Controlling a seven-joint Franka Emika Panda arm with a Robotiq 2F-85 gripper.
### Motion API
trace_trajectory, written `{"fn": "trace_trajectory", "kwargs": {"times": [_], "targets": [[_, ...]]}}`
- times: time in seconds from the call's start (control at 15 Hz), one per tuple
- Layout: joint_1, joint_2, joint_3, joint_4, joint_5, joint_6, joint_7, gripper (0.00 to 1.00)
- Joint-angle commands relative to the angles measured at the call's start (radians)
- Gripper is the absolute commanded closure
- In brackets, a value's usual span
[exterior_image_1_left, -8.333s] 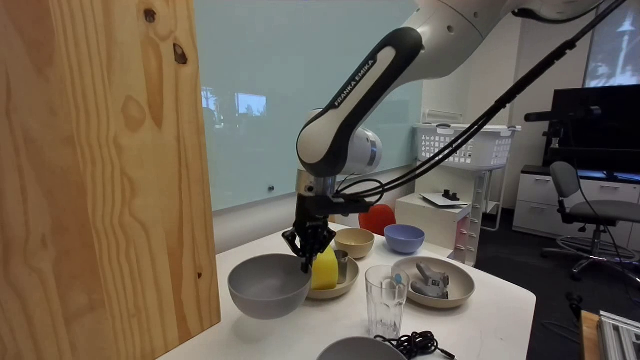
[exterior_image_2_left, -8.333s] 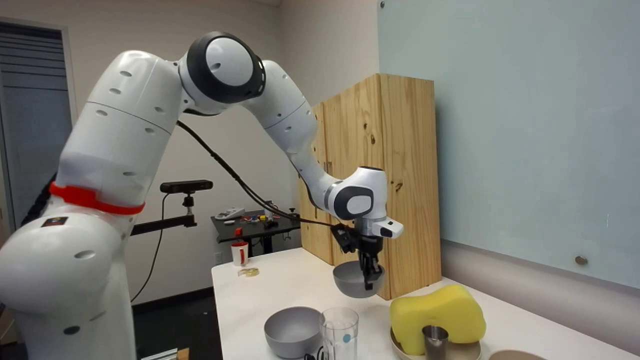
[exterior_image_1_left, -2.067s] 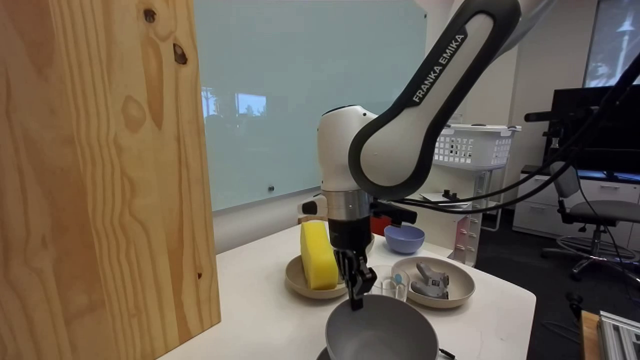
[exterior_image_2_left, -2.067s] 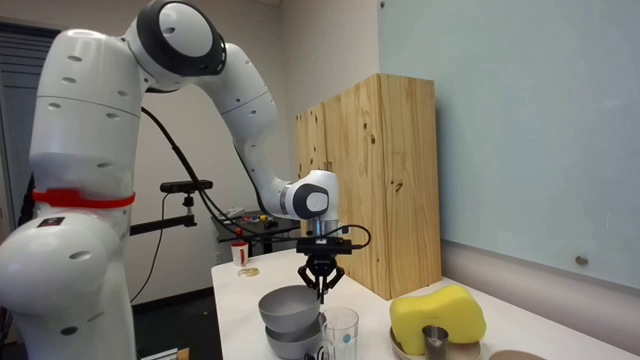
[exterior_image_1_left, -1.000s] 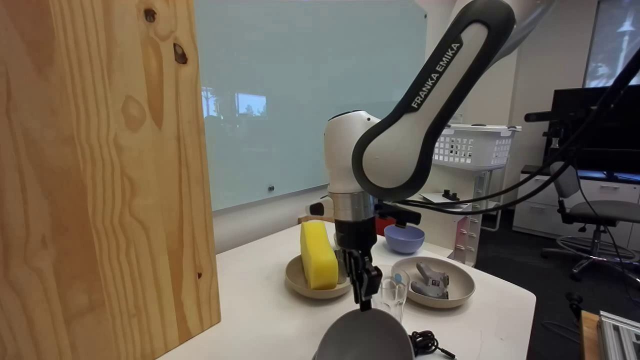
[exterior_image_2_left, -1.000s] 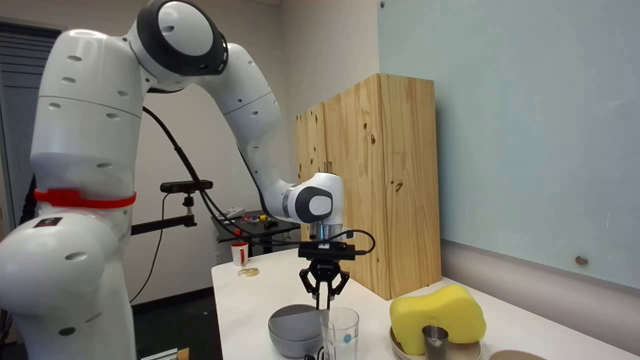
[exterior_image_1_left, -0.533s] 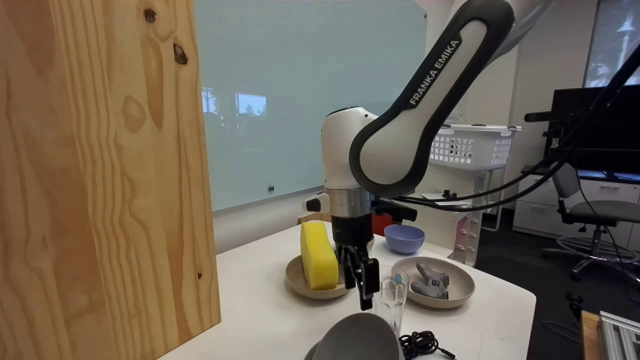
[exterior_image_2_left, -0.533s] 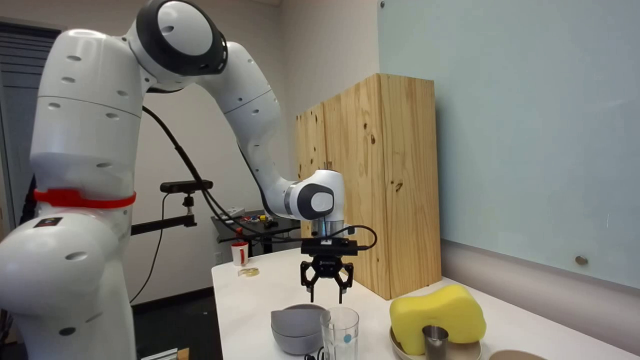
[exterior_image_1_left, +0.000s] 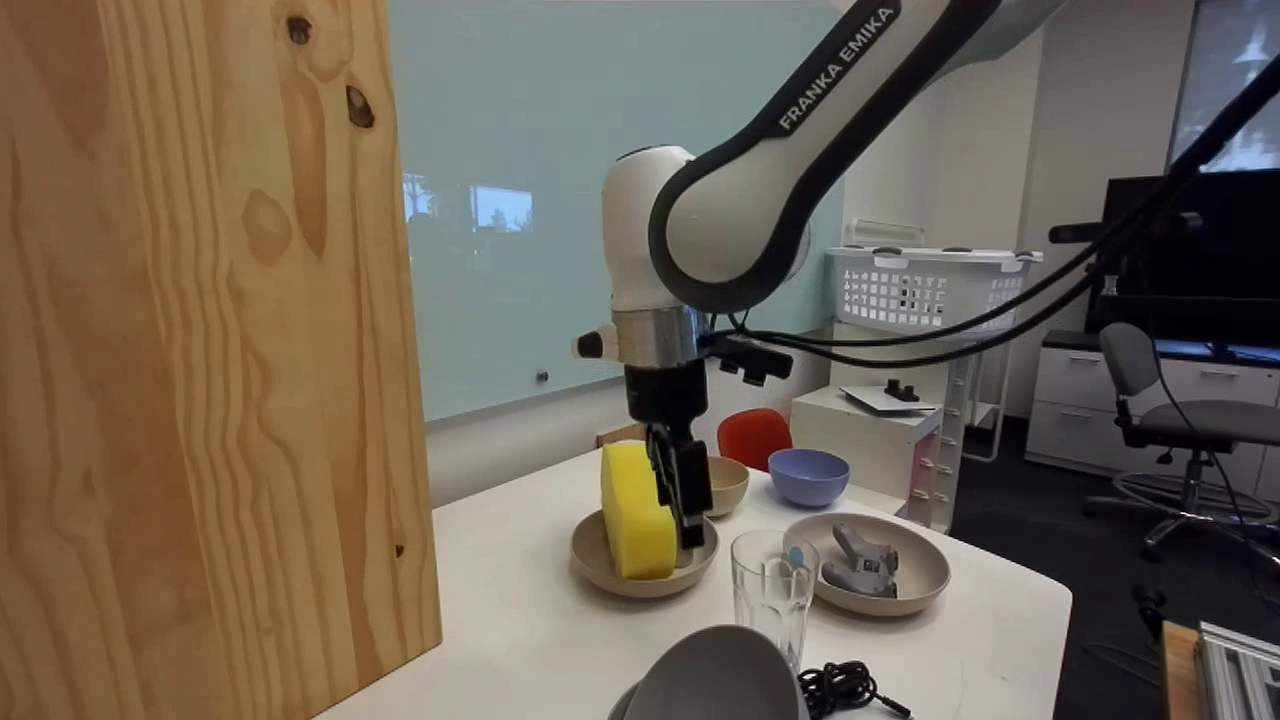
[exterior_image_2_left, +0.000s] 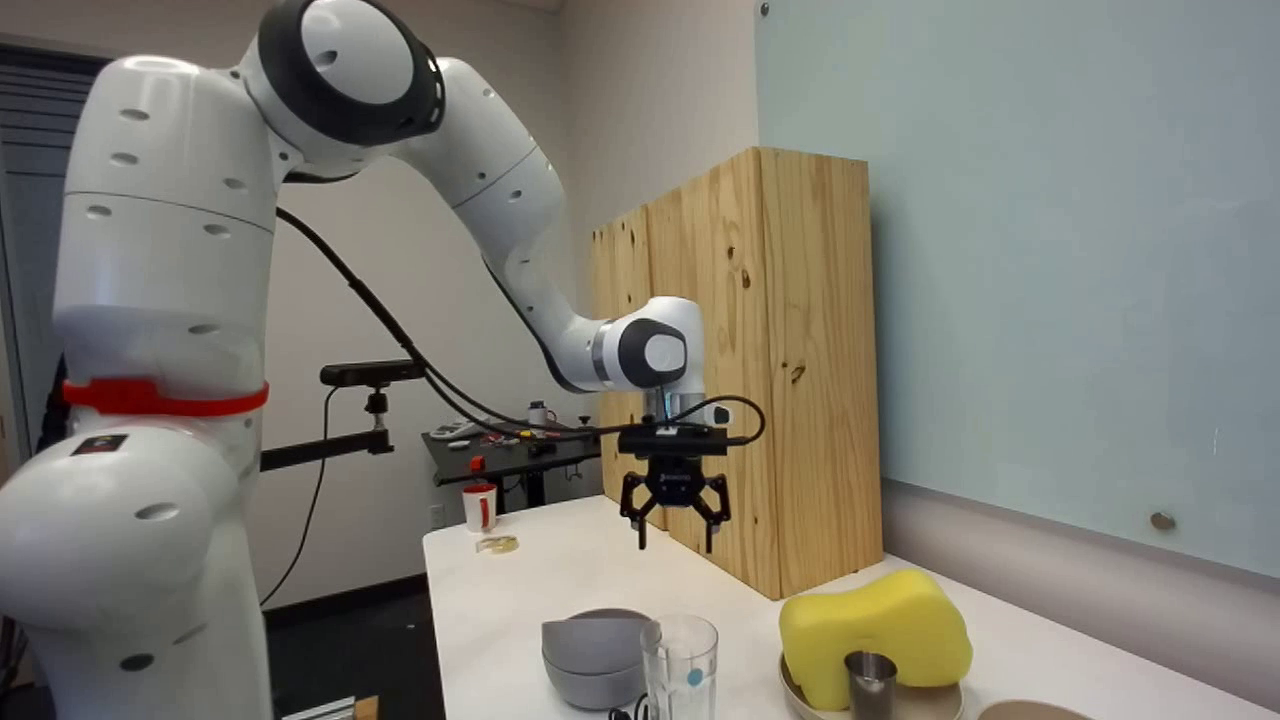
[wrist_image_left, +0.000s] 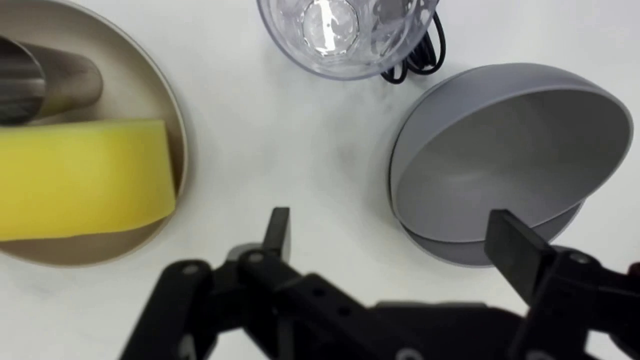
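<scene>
Nearest in an exterior view, the upper grey bowl (exterior_image_1_left: 722, 680) rests tilted inside the lower grey bowl (wrist_image_left: 450, 252), the two rims out of line. Some eight seconds ago it hung above the bench (exterior_image_1_left: 530, 610) beside the wooden cabinet (exterior_image_1_left: 260, 400), pinched at its rim; it now sits free of the gripper (exterior_image_2_left: 675, 545). Its tilt matches that of half a second ago. A coiled black cable (exterior_image_1_left: 840, 688) lies just right of the bowls, and a clear glass (exterior_image_1_left: 775, 595) stands upright just beyond.

The fingers (wrist_image_left: 515, 250) are spread wide apart, raised above the bench and clear of both bowls. One second ago they stood close together near the upper bowl's rim; since then they have parted, and the gripper has risen and shifted left.

Farther back, a beige plate (exterior_image_1_left: 640, 590) at left carries a yellow block (exterior_image_1_left: 638, 515) with a metal cup (exterior_image_2_left: 870, 685) beside it; a beige dish (exterior_image_1_left: 925, 575) at right holds a grey game controller (exterior_image_1_left: 860, 565). These are unmoved. Farthest on the bench are a tan bowl (exterior_image_1_left: 728, 485), more exposed than half a second ago, and a blue bowl (exterior_image_1_left: 808, 478).
</scene>
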Motion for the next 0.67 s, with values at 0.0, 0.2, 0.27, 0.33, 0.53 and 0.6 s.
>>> {"fn": "trace_trajectory", "kwargs": {"times": [0.0, 0.2, 0.27, 0.33, 0.53, 0.6], "targets": [[-0.021, -0.039, -0.052, 0.057, -0.026, -0.076, 0.137, 0.00], [-0.053, -0.100, -0.102, 0.050, -0.014, -0.105, 0.215, 0.00], [-0.066, -0.136, -0.120, 0.032, -0.010, -0.112, 0.238, 0.00], [-0.078, -0.154, -0.137, 0.028, -0.020, -0.116, 0.270, 0.00], [-0.103, -0.181, -0.169, 0.040, -0.080, -0.146, 0.396, 0.00], [-0.109, -0.182, -0.175, 0.043, -0.094, -0.155, 0.441, 0.00]]}}
